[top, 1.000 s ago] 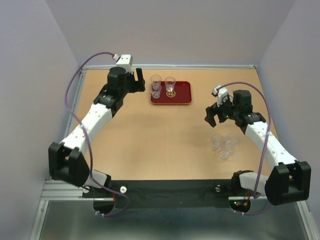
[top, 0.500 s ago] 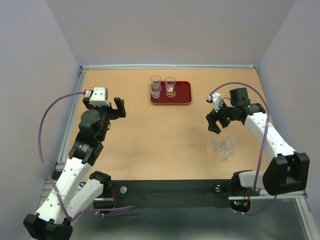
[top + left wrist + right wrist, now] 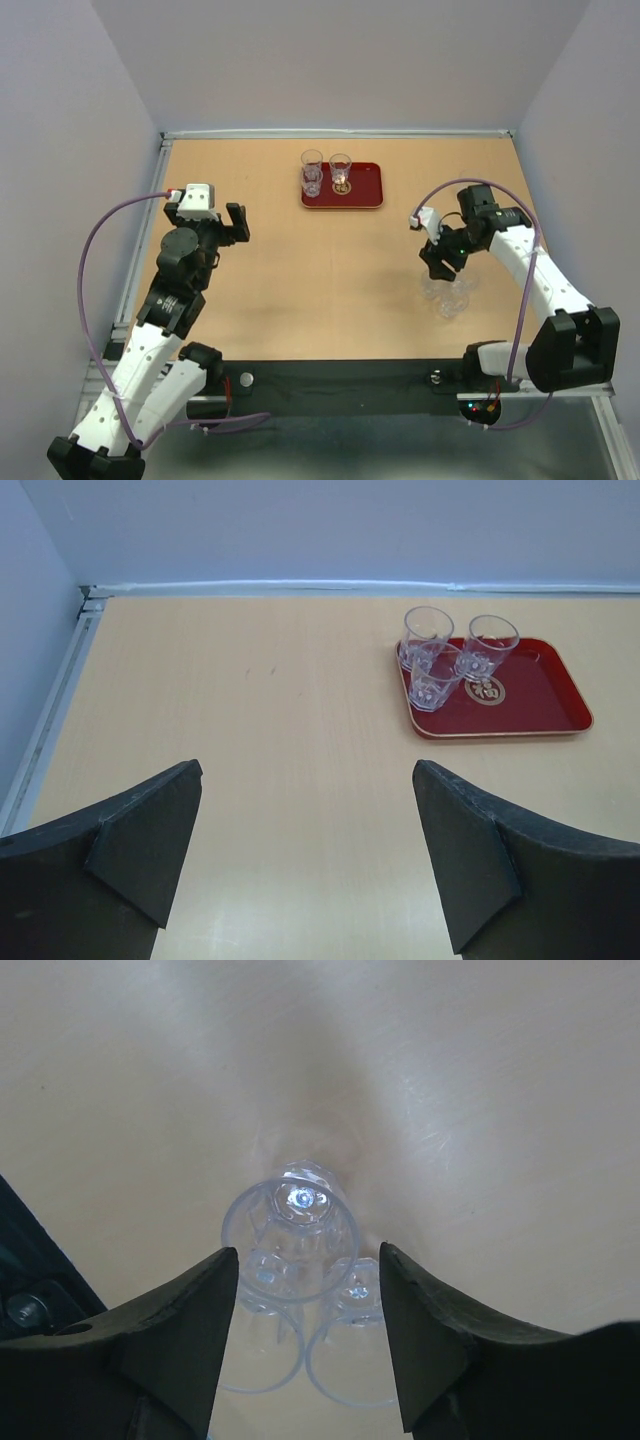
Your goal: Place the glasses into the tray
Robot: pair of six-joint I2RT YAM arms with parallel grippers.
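Observation:
The dark-red tray lies at the back centre and holds three clear glasses at its left end. The left wrist view shows the tray and those glasses far ahead. Three more glasses stand bunched on the table at the right. My right gripper is open and empty, just above this bunch. In the right wrist view its jaws straddle the top glass without touching it. My left gripper is open and empty over bare table at the left.
A metal rail runs along the table's left edge near my left arm. Grey walls close in the back and both sides. The black base strip lies along the near edge.
My left arm has pulled back from beside the tray to the left side of the table. My right gripper has moved nearer and down over the bunched glasses.

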